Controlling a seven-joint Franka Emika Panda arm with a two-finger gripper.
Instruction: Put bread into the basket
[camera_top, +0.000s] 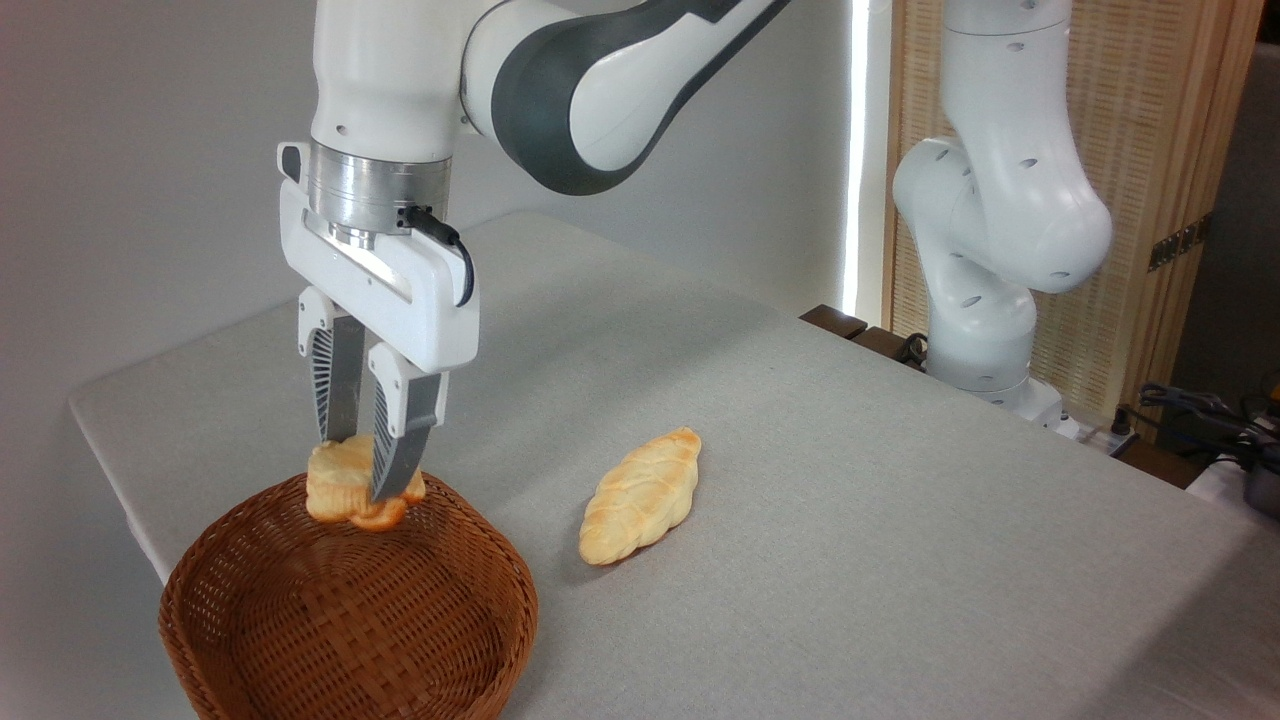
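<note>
Camera view: gripper jaws opening around lumpy golden bread, held over woven wicker basket's far rim; braided loaf on grey cloth table, open room around.

Single close, elevated view across table

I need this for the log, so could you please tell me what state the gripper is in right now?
Gripper: opening around the bun, held over the far rim of the basket.
</note>
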